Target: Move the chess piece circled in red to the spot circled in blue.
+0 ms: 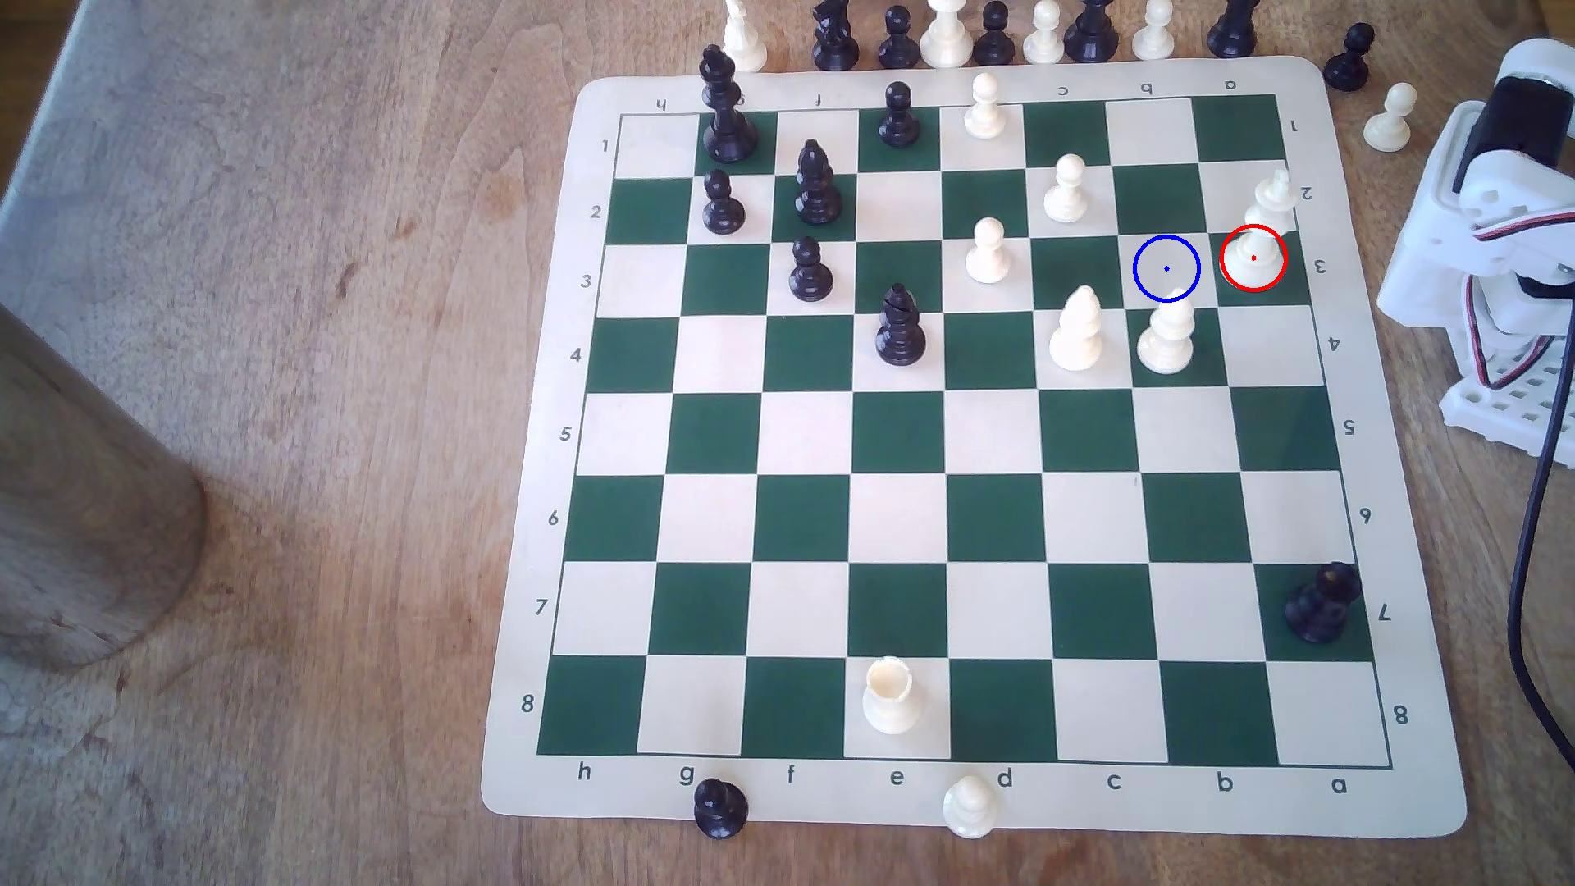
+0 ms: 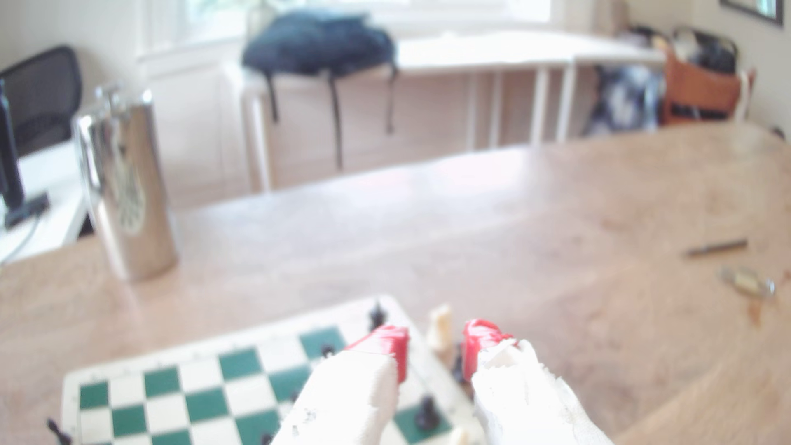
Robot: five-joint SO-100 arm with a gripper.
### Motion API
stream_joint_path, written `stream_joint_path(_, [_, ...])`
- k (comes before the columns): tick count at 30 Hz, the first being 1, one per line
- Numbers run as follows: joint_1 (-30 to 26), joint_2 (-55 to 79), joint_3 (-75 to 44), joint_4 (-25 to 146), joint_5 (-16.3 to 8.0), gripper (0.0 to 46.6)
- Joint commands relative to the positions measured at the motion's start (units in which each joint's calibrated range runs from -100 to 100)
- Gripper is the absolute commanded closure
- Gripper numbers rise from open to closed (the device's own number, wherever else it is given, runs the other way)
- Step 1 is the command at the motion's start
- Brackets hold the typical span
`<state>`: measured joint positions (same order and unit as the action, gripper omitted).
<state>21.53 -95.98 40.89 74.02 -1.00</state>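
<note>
The tall cream-white piece with a flared crown (image 1: 1267,215) stands on a green square near the board's edge at the exterior view's right, a red ring around its base. One square toward the exterior view's left, a blue ring with a centre dot marks a cream square (image 1: 1166,269) with nothing on it. The white arm (image 1: 1500,221) stands off the board at the exterior view's right, apart from the piece. In the wrist view my gripper (image 2: 434,348) is only slightly open, its red-tipped fingers (image 2: 387,342) apart with nothing between them, held above the board and looking out over the table.
A stout white piece (image 1: 1166,336) and a white bishop (image 1: 1076,330) stand just in front of the blue ring. White pawns (image 1: 1065,189) and black pieces (image 1: 899,328) are spread further left. A black cable (image 1: 1534,554) runs beside the board. A metal flask (image 2: 124,188) stands on the table.
</note>
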Motion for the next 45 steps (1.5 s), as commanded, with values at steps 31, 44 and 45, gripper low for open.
stream_joint_path(31, [-1.47, 21.53, 15.41, 25.65, -12.89, 25.1])
stream_joint_path(44, [-2.96, 40.21, 17.94, 16.07, -13.14, 26.0])
stream_joint_path(45, [-2.8, 40.8, 18.22, 15.49, -13.09, 26.0])
